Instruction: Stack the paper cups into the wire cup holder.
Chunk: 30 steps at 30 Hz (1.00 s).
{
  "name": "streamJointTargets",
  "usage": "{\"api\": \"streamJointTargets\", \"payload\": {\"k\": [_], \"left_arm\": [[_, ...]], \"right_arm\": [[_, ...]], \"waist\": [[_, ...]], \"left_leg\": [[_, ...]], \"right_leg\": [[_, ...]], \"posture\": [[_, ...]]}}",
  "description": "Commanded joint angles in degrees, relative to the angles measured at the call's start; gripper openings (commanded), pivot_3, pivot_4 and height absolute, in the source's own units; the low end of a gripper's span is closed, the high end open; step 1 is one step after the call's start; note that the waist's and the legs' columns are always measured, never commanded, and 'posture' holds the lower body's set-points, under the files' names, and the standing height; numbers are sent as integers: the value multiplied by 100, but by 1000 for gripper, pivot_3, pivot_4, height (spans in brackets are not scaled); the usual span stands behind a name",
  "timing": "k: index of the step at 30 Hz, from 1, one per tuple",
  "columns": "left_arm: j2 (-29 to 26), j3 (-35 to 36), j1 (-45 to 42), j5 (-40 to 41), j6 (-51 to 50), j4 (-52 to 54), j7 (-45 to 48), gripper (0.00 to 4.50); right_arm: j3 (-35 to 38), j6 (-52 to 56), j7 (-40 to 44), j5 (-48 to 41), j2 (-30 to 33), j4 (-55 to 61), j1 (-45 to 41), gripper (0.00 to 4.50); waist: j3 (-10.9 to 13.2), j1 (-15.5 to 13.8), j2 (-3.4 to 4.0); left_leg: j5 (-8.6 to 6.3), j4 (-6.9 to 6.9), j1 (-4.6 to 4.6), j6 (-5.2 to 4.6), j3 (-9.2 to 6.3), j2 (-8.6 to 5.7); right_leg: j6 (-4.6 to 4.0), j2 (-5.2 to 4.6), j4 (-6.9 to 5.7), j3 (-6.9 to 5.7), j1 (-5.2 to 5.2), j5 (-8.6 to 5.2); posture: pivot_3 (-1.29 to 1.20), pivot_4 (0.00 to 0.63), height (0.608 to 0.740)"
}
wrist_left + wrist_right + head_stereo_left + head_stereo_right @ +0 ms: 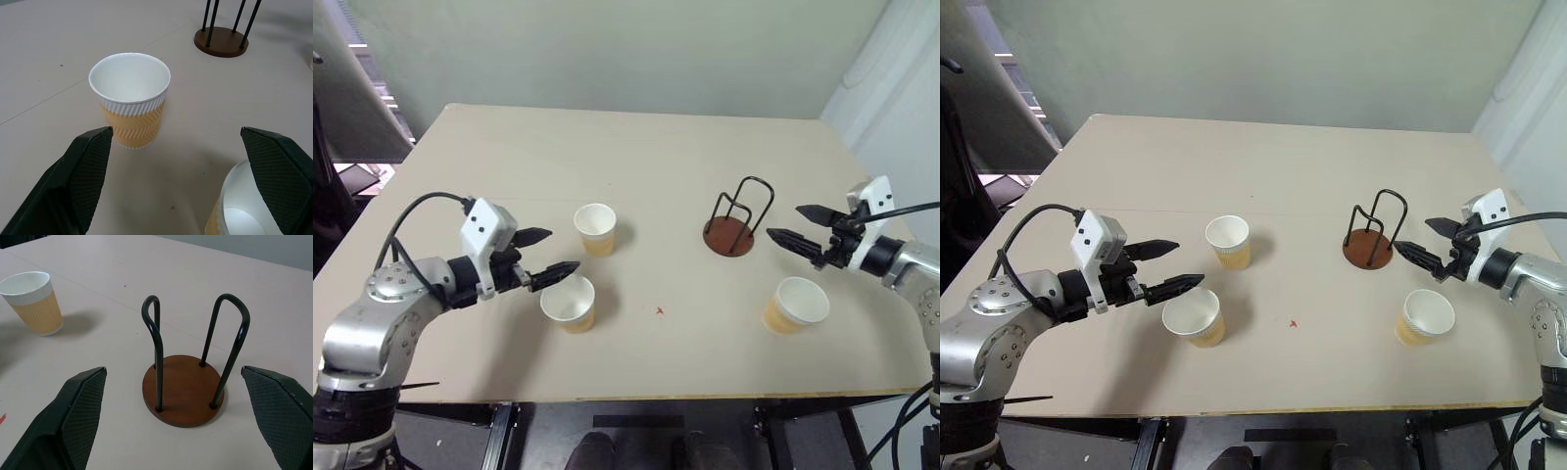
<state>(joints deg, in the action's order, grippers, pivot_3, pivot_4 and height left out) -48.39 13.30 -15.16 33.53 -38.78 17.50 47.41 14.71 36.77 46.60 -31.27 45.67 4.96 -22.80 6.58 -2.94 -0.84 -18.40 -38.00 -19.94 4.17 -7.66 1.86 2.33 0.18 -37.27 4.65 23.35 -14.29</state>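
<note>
The wire cup holder (737,223) stands empty on the table (636,147), so nothing's stacked yet. All three paper cups sit upright, well apart from it: the far cup (595,229) off toward the robot's left, the near-left cup (569,303) closer to the robot than that one, and the right cup (795,305) on the robot's side of the holder. These cups look super light and squishy, with ribbed sleeves that probably help grip; pinching gently across the sleeve below the rim seems safest. The left gripper (551,253) hovers spread wide just beside the near-left cup, empty. The right gripper (800,227) hangs just beside the holder, also wide and empty.
</note>
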Motion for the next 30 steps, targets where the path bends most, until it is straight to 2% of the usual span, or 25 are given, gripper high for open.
{"api": "streamJointTargets", "payload": {"k": [1, 30], "left_arm": [[-9, 54, -98, 20, 76, 92, 18, 4477], [-1, 85, -52, 43, 73, 105, 16, 4477]], "right_arm": [[82, -5, 7, -43, 34, 135, -16, 4500], [88, 36, 5, -48, 51, 157, -17, 4500]], "waist": [[0, 0, 0], [0, 1, 0]], "left_leg": [[0, 0, 0, 0, 0, 0], [0, 0, 0, 0, 1, 0]], "right_leg": [[0, 0, 0, 0, 0, 0], [1, 1, 0, 2, 1, 0]], "posture": [[0, 150, 740], [0, 150, 740]]}}
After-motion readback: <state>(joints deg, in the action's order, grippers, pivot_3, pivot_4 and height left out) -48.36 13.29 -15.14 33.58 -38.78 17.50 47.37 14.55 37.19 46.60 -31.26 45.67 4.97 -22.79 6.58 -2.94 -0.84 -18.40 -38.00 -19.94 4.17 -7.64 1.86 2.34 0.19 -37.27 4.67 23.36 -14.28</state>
